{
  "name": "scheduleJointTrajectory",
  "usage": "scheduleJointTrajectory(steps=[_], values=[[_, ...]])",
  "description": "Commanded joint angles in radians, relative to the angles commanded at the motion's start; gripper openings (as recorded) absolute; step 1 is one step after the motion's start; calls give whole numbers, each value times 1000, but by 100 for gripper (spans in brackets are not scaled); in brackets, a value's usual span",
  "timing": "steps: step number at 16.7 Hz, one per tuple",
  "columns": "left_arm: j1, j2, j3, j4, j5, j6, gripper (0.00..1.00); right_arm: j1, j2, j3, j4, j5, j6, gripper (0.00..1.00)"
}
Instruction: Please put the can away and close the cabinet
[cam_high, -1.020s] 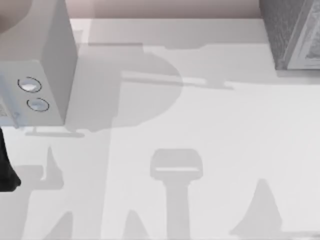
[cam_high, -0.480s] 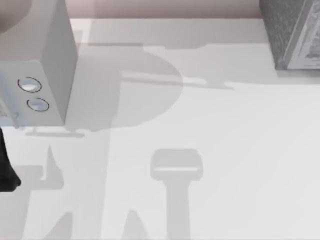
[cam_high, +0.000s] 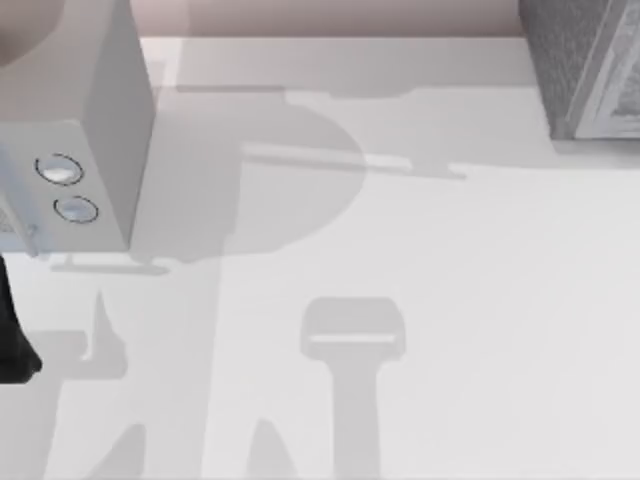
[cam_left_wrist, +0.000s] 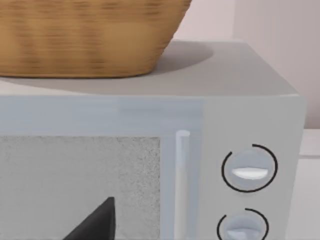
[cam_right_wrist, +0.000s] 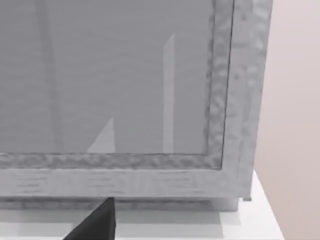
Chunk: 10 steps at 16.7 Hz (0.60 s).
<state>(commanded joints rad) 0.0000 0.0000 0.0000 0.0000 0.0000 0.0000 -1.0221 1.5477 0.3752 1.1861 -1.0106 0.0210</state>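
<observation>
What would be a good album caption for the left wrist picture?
A wicker basket sits on a white microwave with two dials, its door shut, a dark left fingertip before it.

The grey, rough-textured cabinet (cam_high: 585, 70) stands at the worktop's far right corner. Seen close in the right wrist view, its flat door panel (cam_right_wrist: 107, 75) sits flush inside the frame, closed.

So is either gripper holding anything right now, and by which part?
No, neither is. One dark fingertip of the left gripper faces the microwave, one of the right gripper faces the cabinet, and no can lies between them.
</observation>
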Motion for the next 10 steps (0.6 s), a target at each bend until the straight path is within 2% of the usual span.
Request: scheduleJointTrajectory(steps=[5, 10], values=[[0, 0, 0, 0, 0, 0, 100, -19, -12, 200, -206, -13, 1, 100], [0, 0, 0, 0, 0, 0, 100, -31, -47, 553, -629, -31, 4, 100]])
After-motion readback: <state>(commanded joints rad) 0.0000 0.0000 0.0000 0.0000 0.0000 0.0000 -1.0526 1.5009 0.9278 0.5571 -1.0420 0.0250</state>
